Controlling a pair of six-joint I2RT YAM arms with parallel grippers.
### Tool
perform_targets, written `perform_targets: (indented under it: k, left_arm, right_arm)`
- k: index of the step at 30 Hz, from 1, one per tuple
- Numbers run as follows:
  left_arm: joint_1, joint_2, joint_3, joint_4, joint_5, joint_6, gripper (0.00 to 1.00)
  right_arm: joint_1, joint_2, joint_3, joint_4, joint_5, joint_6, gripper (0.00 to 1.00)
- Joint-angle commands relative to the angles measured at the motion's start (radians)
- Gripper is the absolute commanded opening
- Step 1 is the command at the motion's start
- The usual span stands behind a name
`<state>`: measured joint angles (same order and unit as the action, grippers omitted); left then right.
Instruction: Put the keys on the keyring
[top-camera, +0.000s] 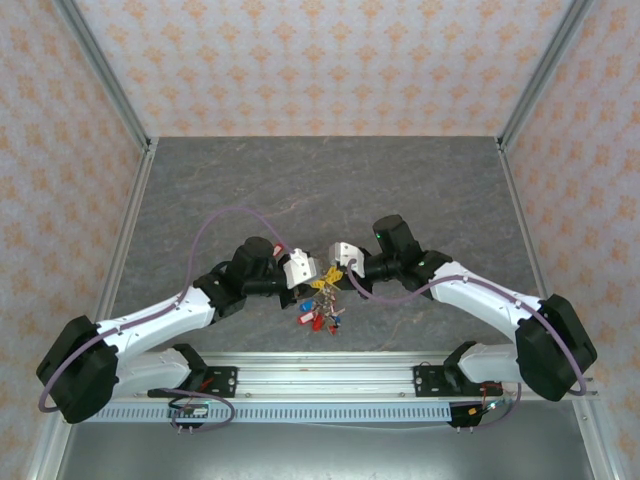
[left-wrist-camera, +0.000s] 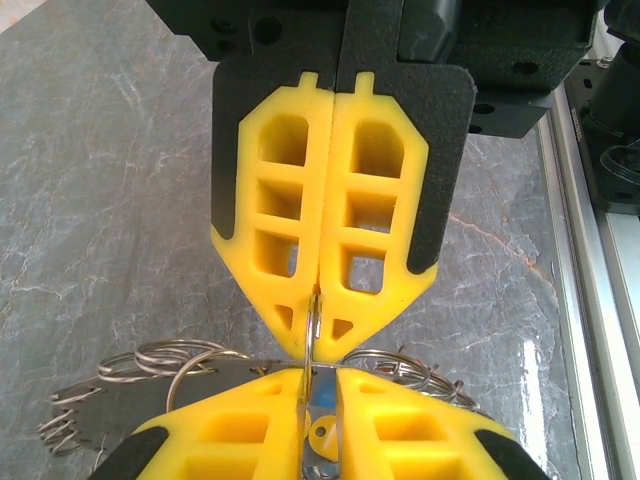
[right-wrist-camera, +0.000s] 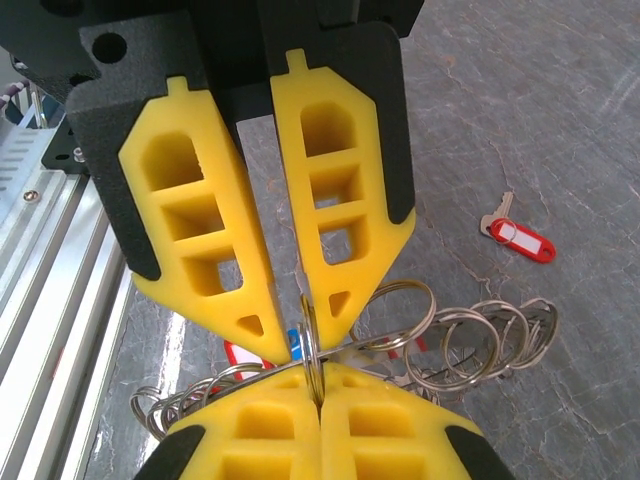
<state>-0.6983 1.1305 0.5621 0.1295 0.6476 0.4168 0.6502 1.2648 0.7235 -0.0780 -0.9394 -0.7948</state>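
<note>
The keyring (right-wrist-camera: 311, 340): you are seeing it held up off the table between the two grippers, which are meeting tip to tip.

The table (top-camera: 330, 180): a grey stone-patterned top is lying under everything.

The right gripper (right-wrist-camera: 318, 380): its jaws are pressing fully together on one wire loop of the keyring, which is showing edge-on.

The left gripper (left-wrist-camera: 318, 385): it is facing the right one, with its jaws standing a slit apart around metal, with a blue tag hanging beyond the slit. You cannot tell whether it is clamping.

The split rings (right-wrist-camera: 470, 345): they are trailing out sideways, so the bunch's long axis is running across the line of the grippers.

The keys (top-camera: 320, 310): red and blue tags are dangling beneath the junction, and most of them are showing clear of the grippers in the top view.

The loose key (right-wrist-camera: 520, 238): it is lying flat with its red tag, well apart from the bunch, on the side away from the rail (right-wrist-camera: 40, 260). The left arm is probably nearer.
</note>
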Motion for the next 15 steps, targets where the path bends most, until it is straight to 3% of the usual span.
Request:
perform_targets:
  k: [1,15]
  left_arm:
    - [0.001,0.001,0.029,0.057,0.032,-0.016,0.15]
    - [0.001,-0.021,0.018,0.077,0.030,-0.038,0.21]
  right_arm:
    - [-0.003,-0.018,0.011,0.056,-0.051,0.014,0.00]
    - [-0.004,-0.001,0.018,0.050,-0.048,0.008,0.00]
